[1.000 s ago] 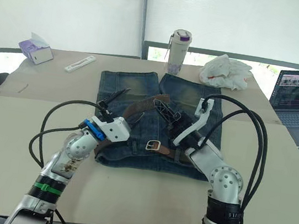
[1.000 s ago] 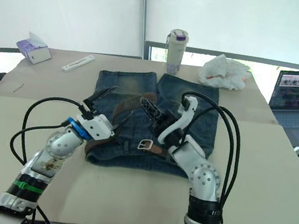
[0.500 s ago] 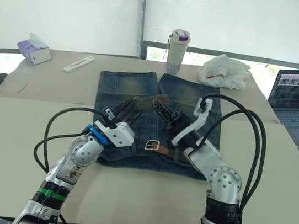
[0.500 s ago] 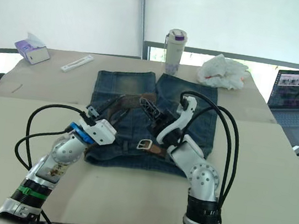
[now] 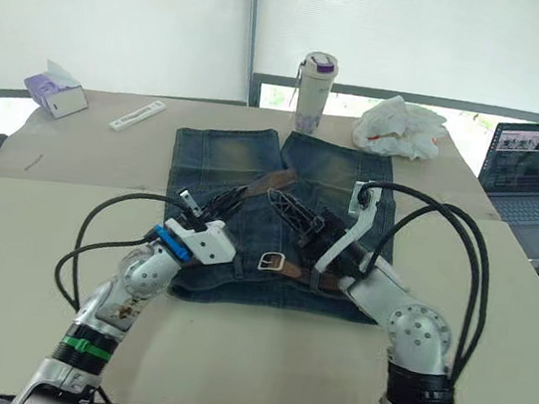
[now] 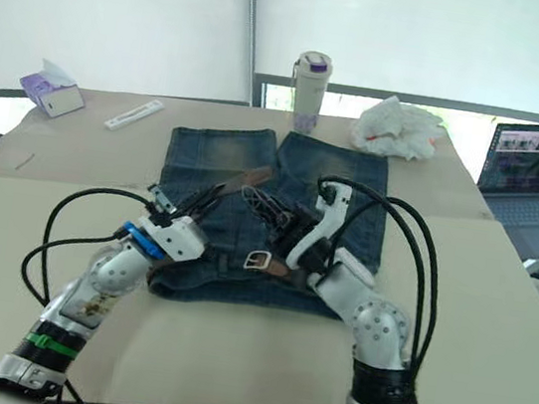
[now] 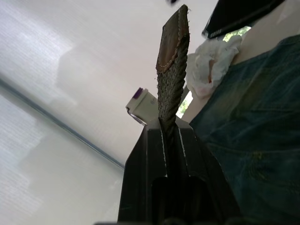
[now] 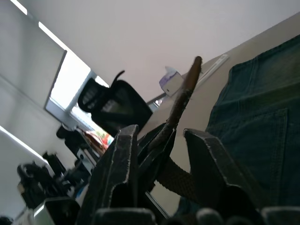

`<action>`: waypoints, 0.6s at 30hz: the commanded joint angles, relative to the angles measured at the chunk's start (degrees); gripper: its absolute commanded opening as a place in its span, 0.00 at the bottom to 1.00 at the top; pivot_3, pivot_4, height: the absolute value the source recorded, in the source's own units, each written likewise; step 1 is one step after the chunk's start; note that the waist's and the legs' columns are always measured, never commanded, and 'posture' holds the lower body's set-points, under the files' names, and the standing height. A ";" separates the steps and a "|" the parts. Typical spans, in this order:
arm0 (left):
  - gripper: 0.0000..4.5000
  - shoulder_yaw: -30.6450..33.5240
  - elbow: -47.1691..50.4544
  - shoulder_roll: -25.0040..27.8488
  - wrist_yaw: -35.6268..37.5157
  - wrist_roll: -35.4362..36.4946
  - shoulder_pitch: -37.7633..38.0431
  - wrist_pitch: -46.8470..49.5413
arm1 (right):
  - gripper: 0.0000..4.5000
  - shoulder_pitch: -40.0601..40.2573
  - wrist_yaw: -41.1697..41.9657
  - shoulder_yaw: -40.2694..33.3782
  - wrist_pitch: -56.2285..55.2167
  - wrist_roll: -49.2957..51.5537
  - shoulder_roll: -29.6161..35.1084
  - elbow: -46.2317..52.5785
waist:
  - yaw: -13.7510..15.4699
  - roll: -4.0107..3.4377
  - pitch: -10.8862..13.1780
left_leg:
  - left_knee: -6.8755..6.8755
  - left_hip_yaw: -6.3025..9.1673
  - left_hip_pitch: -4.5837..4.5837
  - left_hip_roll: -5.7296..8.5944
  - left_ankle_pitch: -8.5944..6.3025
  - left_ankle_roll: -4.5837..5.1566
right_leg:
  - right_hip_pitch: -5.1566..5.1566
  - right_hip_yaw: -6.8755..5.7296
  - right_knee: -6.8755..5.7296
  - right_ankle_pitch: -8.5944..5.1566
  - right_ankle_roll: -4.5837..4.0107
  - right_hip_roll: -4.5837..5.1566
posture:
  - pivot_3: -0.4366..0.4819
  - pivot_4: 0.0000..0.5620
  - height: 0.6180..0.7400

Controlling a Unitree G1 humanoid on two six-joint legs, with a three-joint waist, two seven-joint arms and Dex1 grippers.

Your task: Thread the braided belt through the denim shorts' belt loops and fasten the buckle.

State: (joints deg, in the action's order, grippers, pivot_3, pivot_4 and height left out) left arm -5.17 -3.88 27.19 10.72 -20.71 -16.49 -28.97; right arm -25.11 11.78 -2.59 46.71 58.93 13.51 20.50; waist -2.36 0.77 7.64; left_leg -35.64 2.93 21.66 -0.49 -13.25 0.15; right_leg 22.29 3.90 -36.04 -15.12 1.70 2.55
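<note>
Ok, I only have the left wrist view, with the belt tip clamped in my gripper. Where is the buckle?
Observer: The buckle lies flat on the denim shorts, near the waistband edge closest to the robot.
Operator: And the right gripper?
Observer: The right gripper is open, with its fingers on either side of the braided belt, close beside the left gripper.

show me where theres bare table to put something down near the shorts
Bare table left of the denim shorts, below the tissue box; also right of them, toward the laptop. Crowded over the shorts: braided belt, both grippers.
</note>
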 commanded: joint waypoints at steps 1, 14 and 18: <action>0.00 4.31 3.61 3.30 2.42 4.85 2.35 0.36 | 0.80 1.77 7.10 2.75 -5.12 -8.15 5.06 2.65 | 0.02 0.00 0.00 | 0.00 0.00 0.00 -0.01 0.00 0.00 | 0.00 -0.01 0.00 0.00 0.00 0.00 | 0.48 0.27 1.00; 0.00 8.95 0.91 19.52 17.57 13.85 15.08 -10.62 | 0.87 8.48 22.55 19.31 -23.68 -38.44 15.90 -2.45 | 0.19 0.03 0.03 | 0.03 -0.13 -0.15 -0.12 -0.01 -0.01 | -0.05 0.02 0.09 -0.01 -0.01 0.02 | 0.48 0.27 1.00; 0.00 8.33 -1.17 21.85 17.96 8.52 16.11 -12.49 | 0.87 8.46 24.07 20.30 -29.21 -43.31 15.34 -3.71 | 0.40 0.03 0.04 | 0.03 -0.12 -0.15 -0.12 -0.01 -0.01 | -0.04 0.01 0.11 0.00 -0.03 0.02 | 0.48 0.27 1.00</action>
State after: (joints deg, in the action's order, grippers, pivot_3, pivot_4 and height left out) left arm 2.91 -4.90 47.61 28.78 -9.79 -0.77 -39.87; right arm -16.46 34.99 17.50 21.79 18.22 28.56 16.16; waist -1.96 0.80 7.67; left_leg -35.61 2.80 21.50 -0.62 -13.26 0.14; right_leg 22.25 3.91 -35.94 -15.12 1.67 2.57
